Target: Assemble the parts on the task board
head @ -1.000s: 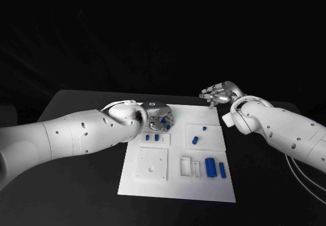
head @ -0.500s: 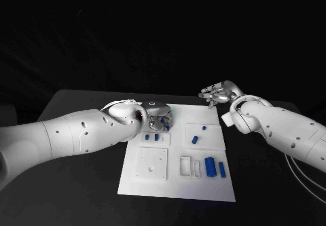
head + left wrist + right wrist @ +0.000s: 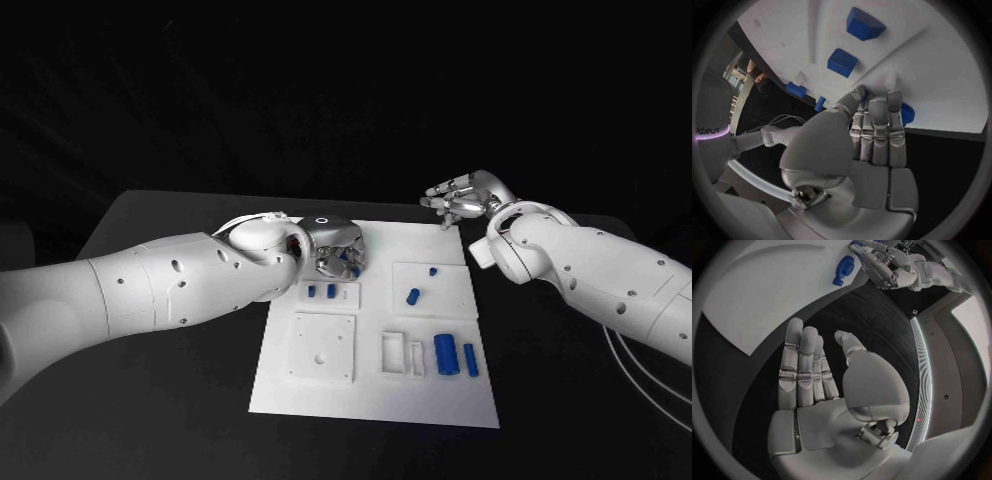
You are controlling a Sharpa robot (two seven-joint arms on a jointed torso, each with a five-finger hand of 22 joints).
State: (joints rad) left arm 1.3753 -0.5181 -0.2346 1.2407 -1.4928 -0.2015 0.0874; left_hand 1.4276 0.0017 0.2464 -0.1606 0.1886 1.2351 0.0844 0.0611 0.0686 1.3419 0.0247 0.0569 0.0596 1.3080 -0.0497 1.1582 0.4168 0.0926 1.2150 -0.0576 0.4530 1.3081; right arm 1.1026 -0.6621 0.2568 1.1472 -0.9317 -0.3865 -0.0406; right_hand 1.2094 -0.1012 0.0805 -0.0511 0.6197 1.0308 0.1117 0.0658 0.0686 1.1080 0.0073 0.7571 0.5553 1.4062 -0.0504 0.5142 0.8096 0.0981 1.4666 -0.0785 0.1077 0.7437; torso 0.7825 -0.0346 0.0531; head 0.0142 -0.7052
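The flat white board (image 3: 378,400) lay mid-frame with blocky blue parts (image 3: 447,354) standing lengthwise at its lower right, the left hand (image 3: 339,250) gripping a part with curled, together fingers, the right hand (image 3: 464,198) empty, fingers extended.

head overhead, wrists close, sharing task board (image 3: 378,400)

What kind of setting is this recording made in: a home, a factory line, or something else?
Most likely a robotics lab test bench, not a home. A white task board with recesses and small blue parts lies on a black table, with darkness all round. The left hand hovers over the board's far end.
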